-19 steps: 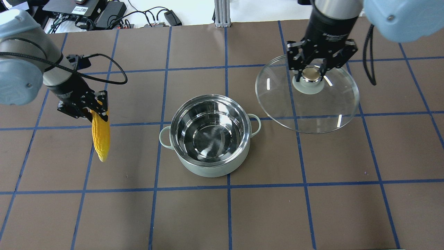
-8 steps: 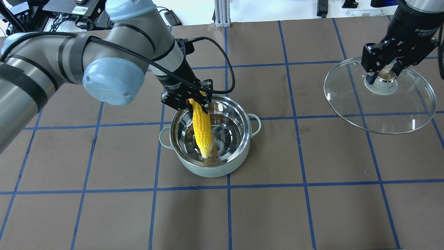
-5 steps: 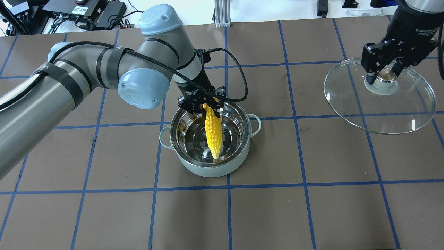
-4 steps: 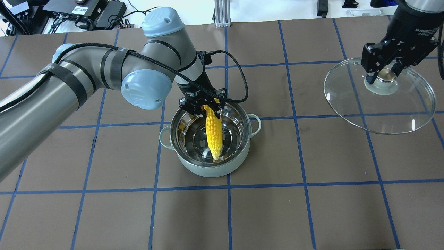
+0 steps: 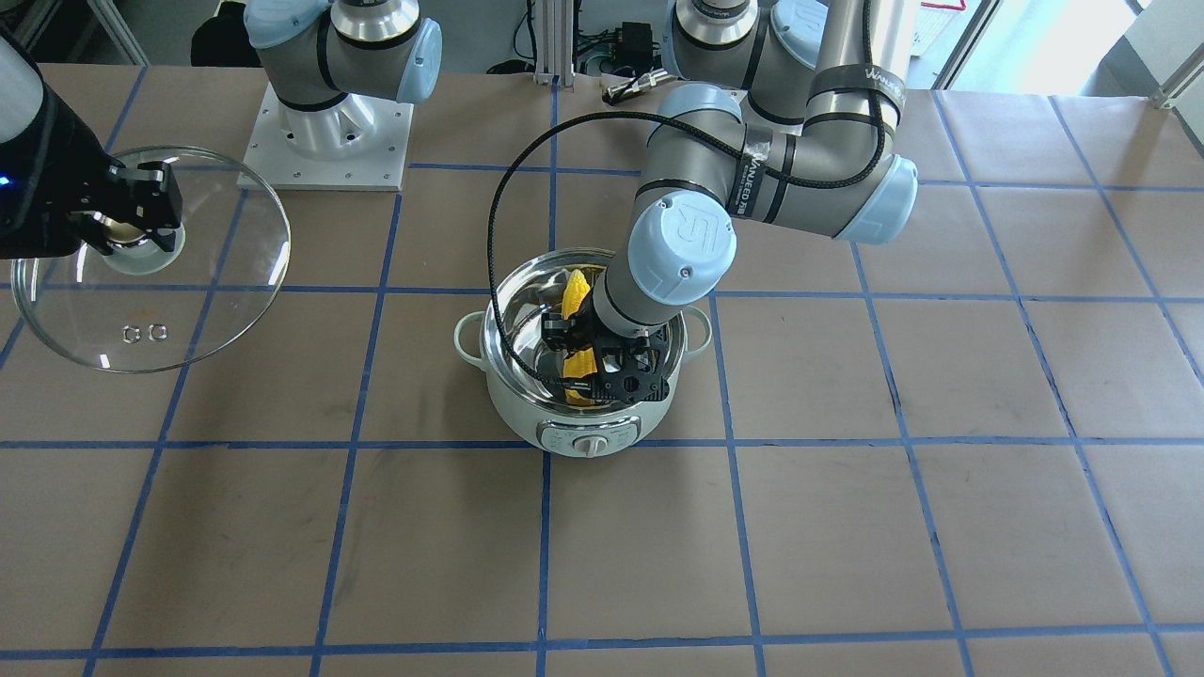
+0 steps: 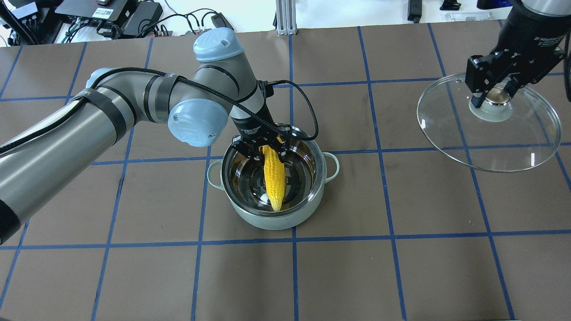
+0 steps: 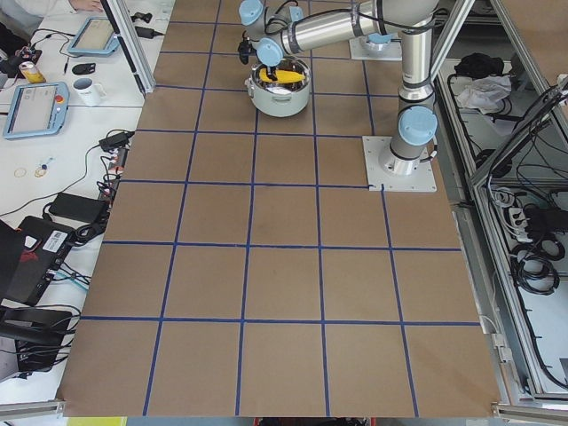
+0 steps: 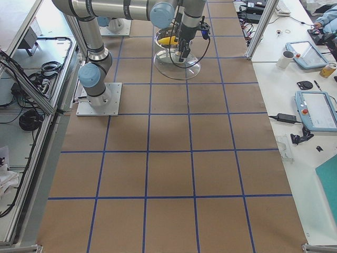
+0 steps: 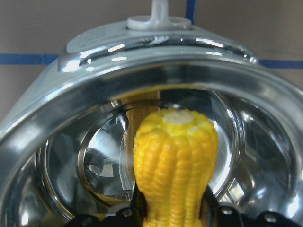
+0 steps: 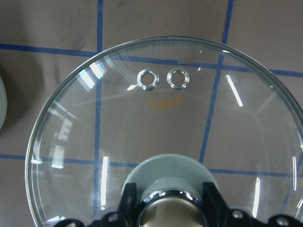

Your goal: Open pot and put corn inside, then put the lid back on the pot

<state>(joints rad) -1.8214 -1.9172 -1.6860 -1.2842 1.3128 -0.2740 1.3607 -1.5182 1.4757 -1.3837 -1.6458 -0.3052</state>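
Left gripper (image 6: 262, 149) clamped on thick end of corn (image 6: 273, 174), centre of overhead frame, fingers dipped just inside pot (image 6: 267, 220) rim. Corn slants down, tapered tip toward lower wall, not yet released. Looks stiff, light, ridged, so butt-end hold seems sound. Right gripper (image 6: 492, 93), upper right, pinched on knob (image 6: 496, 95) of lid (image 6: 513, 147), well apart from pot. Glass: probably heavy, fragile, slippery; knob only sensible hold.

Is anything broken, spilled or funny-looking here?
Nothing looks broken or spilled. The corn points down into the open pot at a slant, with the left gripper shut on its upper end. The glass lid looks whole, and the right gripper holds it by its knob, off to the side of the pot.
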